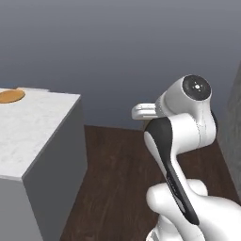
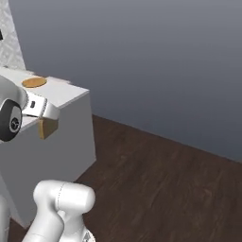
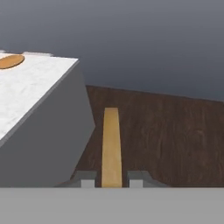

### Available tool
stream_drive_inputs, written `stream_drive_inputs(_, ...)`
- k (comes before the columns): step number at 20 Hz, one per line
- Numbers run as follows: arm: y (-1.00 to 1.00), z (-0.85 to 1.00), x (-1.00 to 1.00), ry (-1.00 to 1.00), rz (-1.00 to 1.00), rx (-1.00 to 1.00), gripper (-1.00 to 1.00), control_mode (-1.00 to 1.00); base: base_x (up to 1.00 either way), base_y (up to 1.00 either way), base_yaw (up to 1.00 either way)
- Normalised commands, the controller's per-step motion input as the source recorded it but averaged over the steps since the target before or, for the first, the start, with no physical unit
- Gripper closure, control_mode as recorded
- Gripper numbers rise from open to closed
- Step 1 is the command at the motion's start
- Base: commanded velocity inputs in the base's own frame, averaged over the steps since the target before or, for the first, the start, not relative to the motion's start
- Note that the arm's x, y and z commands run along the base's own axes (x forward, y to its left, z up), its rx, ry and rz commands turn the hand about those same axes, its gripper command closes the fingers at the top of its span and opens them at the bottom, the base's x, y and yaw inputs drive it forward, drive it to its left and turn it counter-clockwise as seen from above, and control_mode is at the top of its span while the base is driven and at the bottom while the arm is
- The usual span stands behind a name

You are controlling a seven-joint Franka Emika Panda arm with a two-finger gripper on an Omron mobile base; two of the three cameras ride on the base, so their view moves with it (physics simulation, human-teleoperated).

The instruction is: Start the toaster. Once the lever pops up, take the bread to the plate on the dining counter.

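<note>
My gripper is shut on the bread, a thin tan slice seen edge-on between the two fingertips. From the right base camera the bread hangs under the gripper, beside the near corner of the dining counter. The round orange-tan plate lies on the white marble dining counter, far from the held slice. That plate sits near the counter's back edge, and it is also visible from the right base camera. The toaster is out of view.
Dark wooden floor spreads to the right of the counter's grey side wall. A plain grey wall closes the back. A patterned tiled panel stands at the far left, and a grey surface edges the right.
</note>
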Motion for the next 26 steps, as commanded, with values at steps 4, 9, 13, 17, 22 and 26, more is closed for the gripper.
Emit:
stream_drive_inputs(4,0.0,0.0,0.0,0.0,0.0,0.0,1.0,1.0,1.0,0.25,-0.07)
stream_drive_inputs(9,0.0,0.0,0.0,0.0,0.0,0.0,1.0,1.0,1.0,0.2,-0.05)
stream_drive_inputs(13,0.0,0.0,0.0,0.0,0.0,0.0,1.0,1.0,1.0,0.04,-0.01)
stream_drive_inputs(17,0.0,0.0,0.0,0.0,0.0,0.0,1.0,1.0,1.0,0.0,0.02)
stream_drive_inputs(22,0.0,0.0,0.0,0.0,0.0,0.0,1.0,1.0,1.0,-0.21,0.25)
stream_drive_inputs(26,0.0,0.0,0.0,0.0,0.0,0.0,1.0,1.0,1.0,-0.18,0.44)
